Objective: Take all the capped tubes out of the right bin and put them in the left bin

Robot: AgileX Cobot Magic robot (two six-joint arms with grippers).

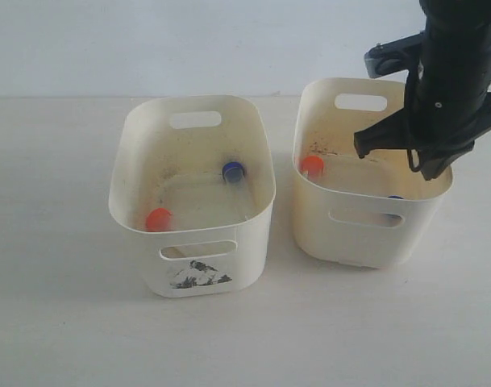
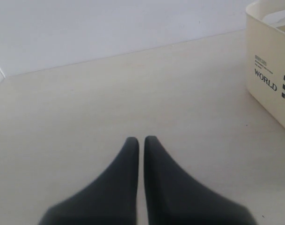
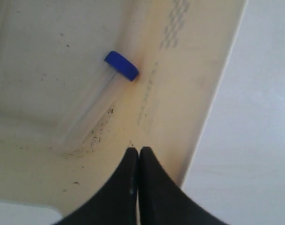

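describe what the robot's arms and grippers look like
The left gripper and right gripper each have matte black fingers, broad at the base and tapering to narrow rounded tips, with no markings visible. The right arm is a black tube ending in a blocky black housing, with a thin black cable beside it and a dark grey bracket near it.

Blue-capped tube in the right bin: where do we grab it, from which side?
Take the blue-capped tube across its clear body just below the cap, straight down from above. It lies flat on the right bin floor close to a wall, so a sideways approach looks blocked. The right gripper is shut; open it first.
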